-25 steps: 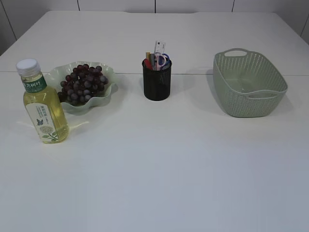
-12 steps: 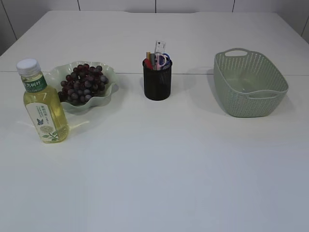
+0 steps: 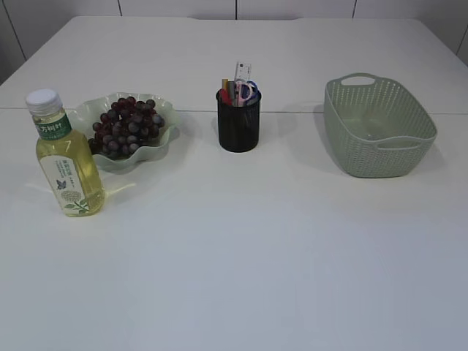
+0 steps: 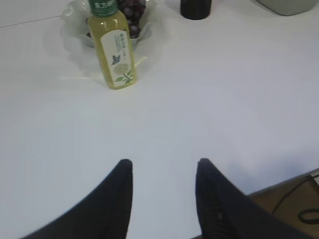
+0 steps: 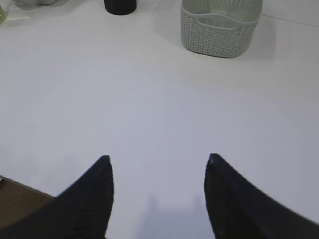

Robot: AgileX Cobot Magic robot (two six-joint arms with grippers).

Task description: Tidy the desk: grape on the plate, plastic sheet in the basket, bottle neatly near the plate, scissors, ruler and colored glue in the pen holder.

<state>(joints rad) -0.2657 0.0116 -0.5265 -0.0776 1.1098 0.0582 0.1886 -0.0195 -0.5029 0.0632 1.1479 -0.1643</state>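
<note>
A bunch of dark grapes [image 3: 125, 126] lies on the pale green wavy plate [image 3: 162, 146]. The bottle [image 3: 66, 156] of yellow drink stands upright just left of and in front of the plate, also in the left wrist view [image 4: 113, 44]. The black mesh pen holder [image 3: 238, 121] holds the scissors [image 3: 246, 91], ruler [image 3: 240, 72] and colored glue sticks [image 3: 225, 90]. The green basket [image 3: 378, 126] sits at the right; I cannot make out the plastic sheet inside it. My left gripper [image 4: 163, 164] and right gripper [image 5: 158, 160] hang open over bare table near its front edge, out of the exterior view.
The white table's front edge [image 4: 289, 180] shows beside my left gripper, with a cable [image 4: 306, 215] below it. The basket [image 5: 220, 26] and pen holder [image 5: 120, 6] lie far ahead of my right gripper.
</note>
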